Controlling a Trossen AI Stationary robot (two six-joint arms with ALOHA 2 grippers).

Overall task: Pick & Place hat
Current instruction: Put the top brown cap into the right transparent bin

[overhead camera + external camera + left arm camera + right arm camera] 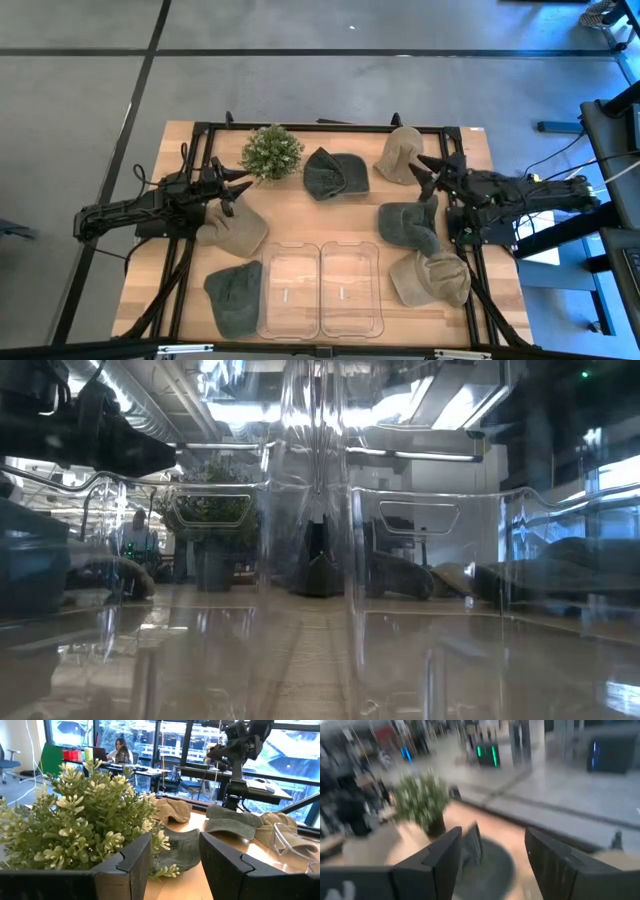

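Note:
Several hats lie flat on the wooden table: a tan one (238, 230) under my left arm, a dark green one (335, 172) at the far middle, a tan one (400, 153) at the far right, a grey-green one (410, 225), another tan one (432, 278) and a dark green one (234, 296) near the front. My left gripper (238, 185) (175, 850) is open beside the plant and faces the far-middle dark green hat (182, 847). My right gripper (428, 172) (492, 855) is open between the far-right tan hat and the grey-green one, and faces the same dark hat (492, 865).
A small potted plant (272, 152) (75, 820) stands at the far edge, close to my left gripper. Two clear plastic bins (290, 290) (351, 288) sit side by side at the near edge. Bare wood (320, 220) lies between the bins and the far-middle hat.

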